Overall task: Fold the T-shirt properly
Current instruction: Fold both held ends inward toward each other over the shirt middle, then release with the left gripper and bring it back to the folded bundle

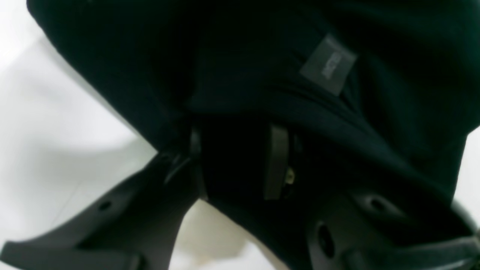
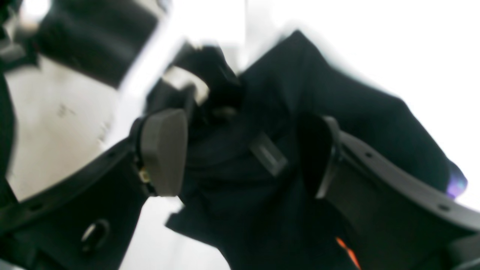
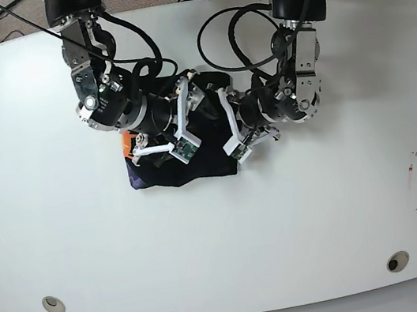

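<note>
Base view: T-shirt (image 3: 182, 168) bunched at table (image 3: 64, 252) centre, left gripper (image 1: 236, 161) partly open at fabric, right gripper (image 2: 243, 157) spread apart over it, bare tabletop from 3 through 9 o'clock.

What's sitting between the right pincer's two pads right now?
Black T-shirt fabric with its grey neck label, seen in the right wrist view. The right pincer is open, pads apart on either side of the bunched cloth.

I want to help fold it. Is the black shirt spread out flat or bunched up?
Bunched up. The shirt is a small dark heap on the table, under both grippers, with no sleeves laid out.
</note>
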